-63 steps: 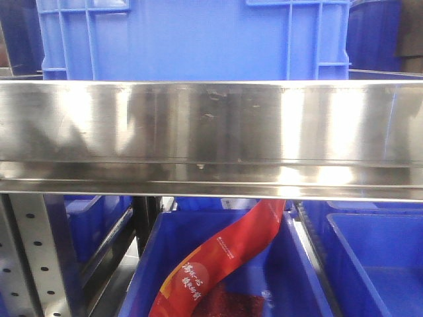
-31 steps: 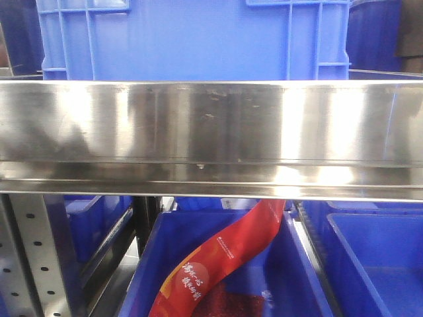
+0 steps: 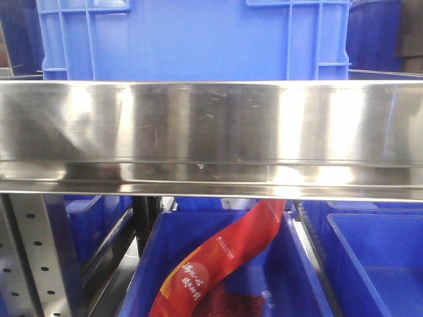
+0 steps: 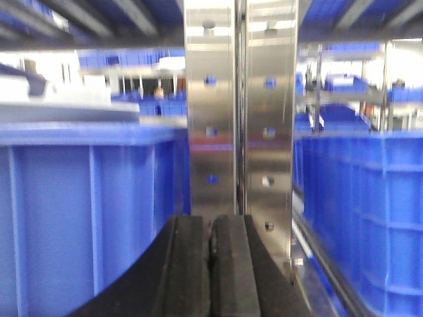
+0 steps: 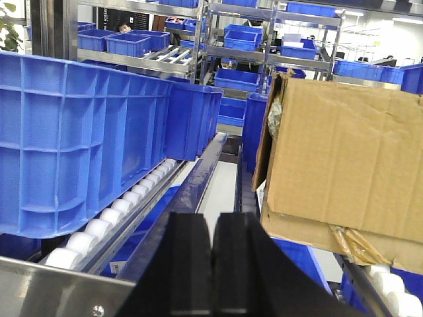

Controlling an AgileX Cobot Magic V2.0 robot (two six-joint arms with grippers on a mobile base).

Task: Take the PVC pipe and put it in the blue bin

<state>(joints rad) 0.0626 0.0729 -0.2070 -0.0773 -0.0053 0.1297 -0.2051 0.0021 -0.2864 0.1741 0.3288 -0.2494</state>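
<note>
Front view: a steel shelf rail (image 3: pixel 211 135) runs across the middle and blocks most of the scene; a blue crate (image 3: pixel 192 39) sits above it at 12 o'clock, and below at 6 o'clock a lower blue bin (image 3: pixel 301 277) holds a red printed banner (image 3: pixel 218 261). More blue bins at 4 o'clock and 8 o'clock, perforated upright at 7 o'clock. No PVC pipe visible here, no arms either. Left wrist view: left gripper (image 4: pixel 211 264) at 6 o'clock, pads pressed together, clenched on nothing; straight ahead at 12 o'clock a perforated steel post (image 4: pixel 239 119), blue crate walls at 9 o'clock and 3 o'clock. No pipe. Right wrist view: right gripper (image 5: pixel 213 264) at 6 o'clock, likewise clenched, nothing between the pads; a large blue tote (image 5: pixel 79 132) on white rollers (image 5: pixel 112 221) at 9 o'clock, a cardboard box (image 5: pixel 344 158) at 3 o'clock, racks of blue bins behind at 12 o'clock. Pipe not seen in any view, so its location cannot be told. Judged progress: nothing done yet; finding, grasping and binning the pipe all remain. Rail, post and box crowd any reach.
</note>
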